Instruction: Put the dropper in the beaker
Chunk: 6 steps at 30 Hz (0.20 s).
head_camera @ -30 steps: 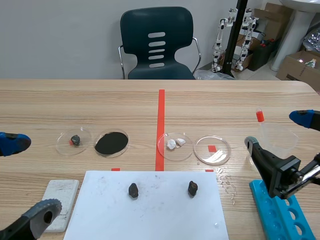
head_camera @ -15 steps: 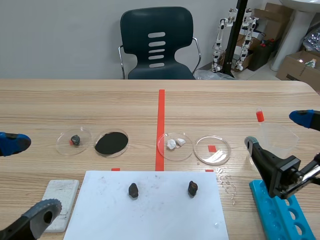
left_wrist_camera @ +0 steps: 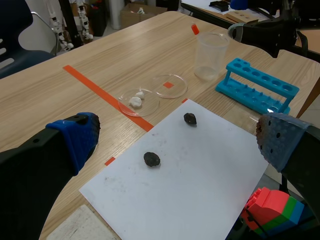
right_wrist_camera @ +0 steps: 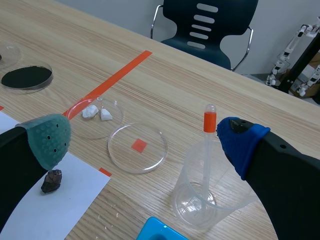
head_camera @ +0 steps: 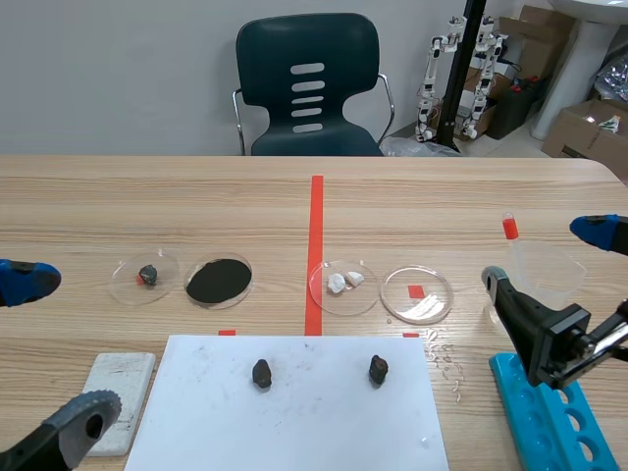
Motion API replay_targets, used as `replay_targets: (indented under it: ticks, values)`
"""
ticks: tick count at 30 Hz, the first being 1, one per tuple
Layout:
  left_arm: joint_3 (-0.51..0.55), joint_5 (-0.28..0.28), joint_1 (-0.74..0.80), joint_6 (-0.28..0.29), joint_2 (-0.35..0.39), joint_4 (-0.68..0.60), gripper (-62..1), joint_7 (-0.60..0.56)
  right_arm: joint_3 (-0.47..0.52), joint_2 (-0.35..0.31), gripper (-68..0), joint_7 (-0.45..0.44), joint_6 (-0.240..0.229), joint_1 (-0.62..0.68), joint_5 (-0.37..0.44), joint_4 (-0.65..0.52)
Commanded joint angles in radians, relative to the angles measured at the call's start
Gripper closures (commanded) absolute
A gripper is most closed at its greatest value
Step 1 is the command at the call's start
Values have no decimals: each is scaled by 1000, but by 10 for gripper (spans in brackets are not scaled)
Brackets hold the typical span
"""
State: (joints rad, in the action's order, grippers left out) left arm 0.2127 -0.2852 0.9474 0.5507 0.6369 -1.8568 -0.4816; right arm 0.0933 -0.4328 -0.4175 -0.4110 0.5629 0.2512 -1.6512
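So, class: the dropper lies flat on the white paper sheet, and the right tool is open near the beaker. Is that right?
Not quite. The dropper is not on the paper sheet; it stands inside the beaker, with its orange-red band above the rim, as the right wrist view shows. The right tool is indeed open near the beaker.

The dropper (right_wrist_camera: pixel 208 150) stands inside the clear beaker (right_wrist_camera: pixel 192 202), between the spread fingers of the right gripper (right_wrist_camera: pixel 144 141), beside a petri dish (right_wrist_camera: pixel 150 156).
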Motion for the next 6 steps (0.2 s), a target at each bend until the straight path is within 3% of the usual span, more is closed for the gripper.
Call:
replay_targets:
  ticks: [1,6]
  values:
    - [3,-10,-1,1,-5,-8,-623,-14,3,-13,-611,-15,0,-9,9,-4]
    - [3,-10,-1,1,-5,-8,-623,-14,3,-13,-610,-15,0,-9,9,-4]
